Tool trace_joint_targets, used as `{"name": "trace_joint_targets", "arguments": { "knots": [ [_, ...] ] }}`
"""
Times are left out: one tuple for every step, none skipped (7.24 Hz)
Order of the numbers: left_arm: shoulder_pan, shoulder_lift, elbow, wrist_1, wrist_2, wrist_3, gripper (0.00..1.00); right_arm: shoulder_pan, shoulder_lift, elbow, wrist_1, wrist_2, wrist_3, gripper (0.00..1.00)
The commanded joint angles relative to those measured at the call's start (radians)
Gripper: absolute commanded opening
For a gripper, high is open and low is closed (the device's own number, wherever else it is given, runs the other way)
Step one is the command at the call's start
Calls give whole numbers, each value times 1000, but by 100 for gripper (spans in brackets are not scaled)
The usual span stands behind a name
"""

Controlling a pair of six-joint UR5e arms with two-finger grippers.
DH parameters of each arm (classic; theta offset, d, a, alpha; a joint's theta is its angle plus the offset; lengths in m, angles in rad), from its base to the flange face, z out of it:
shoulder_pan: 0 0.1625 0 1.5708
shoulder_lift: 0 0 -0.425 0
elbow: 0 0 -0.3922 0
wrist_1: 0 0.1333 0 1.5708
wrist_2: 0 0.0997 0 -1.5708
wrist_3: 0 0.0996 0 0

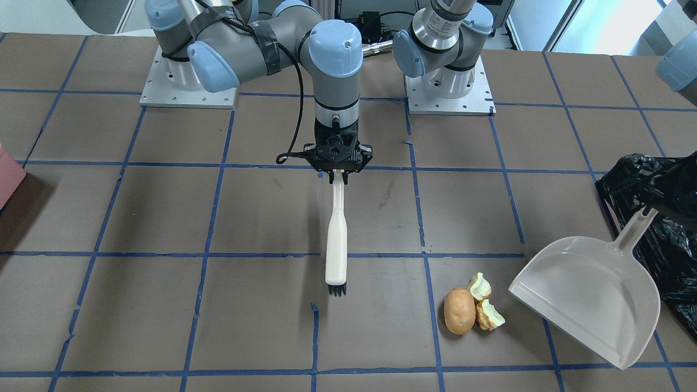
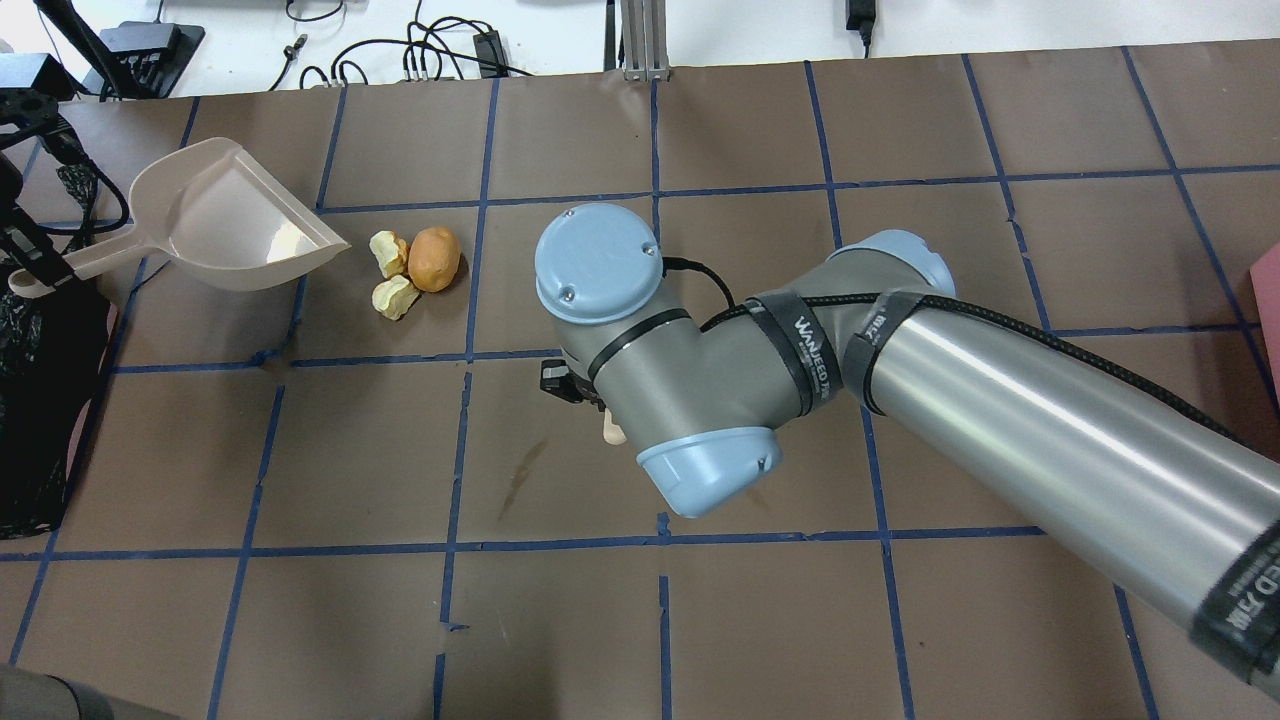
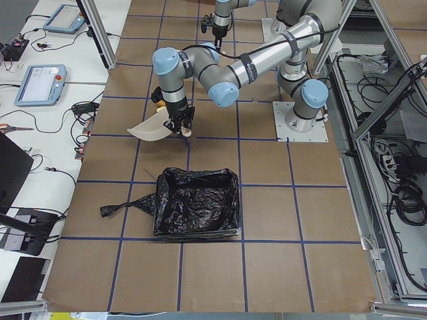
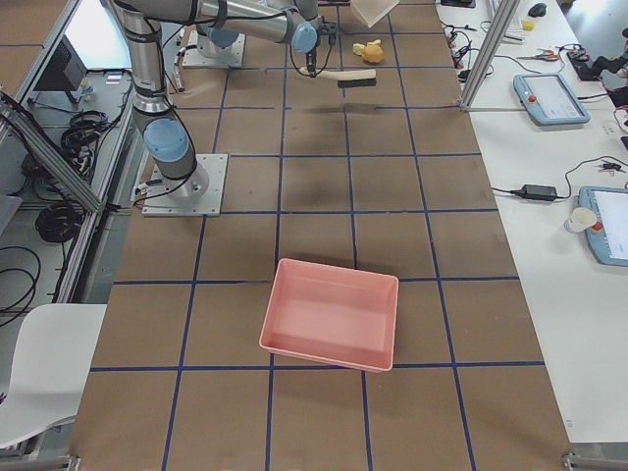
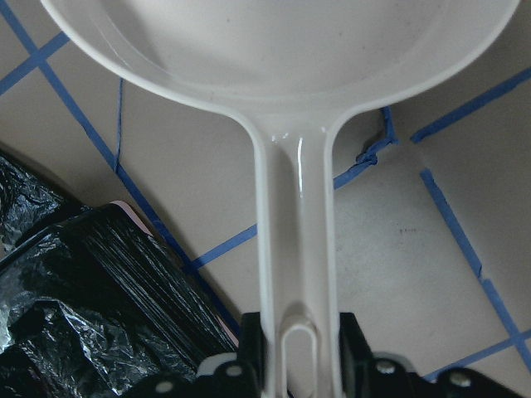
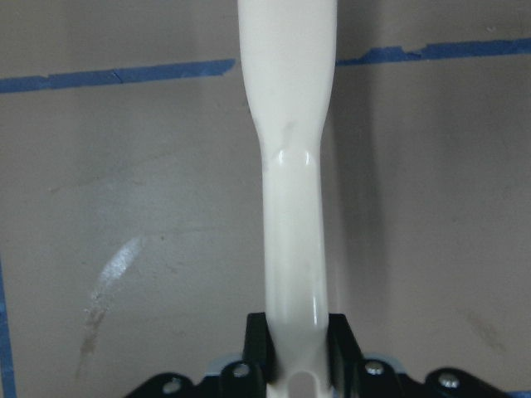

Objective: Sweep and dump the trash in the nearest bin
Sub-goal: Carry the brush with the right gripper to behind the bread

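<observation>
Gridding the brown table point(image 1: 261, 212) around the bin point(image 1: 675, 256), blue tape point(image 1: 163, 254)

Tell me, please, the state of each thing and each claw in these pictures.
trash: three pieces close together, unswept.
dustpan: held, nothing in it, apart from trash.
brush: held, apart from trash.
left claw: shut on dustpan.
right claw: shut on brush.
bin: open, black-lined.
pink tray: open side up.

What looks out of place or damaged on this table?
The trash lies loose between brush and dustpan. The blue grid tape is torn and lifting at several crossings, and a smear stains the table cover.
</observation>
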Motion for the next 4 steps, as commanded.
{"name": "trace_joint_targets", "arguments": {
  "knots": [
    [19,-7,8,-6,-9,51,0,2,14,-29,3,1,5,7],
    [19,-6,23,-50,-9,56,0,2,14,-29,3,1,5,7],
    [20,-10,26,-59,-15,68,0,2,15,-32,3,0,5,7],
    [20,-20,8,-2,-14,203,0,4,17,-32,3,0,-2,7]
  ]
}}
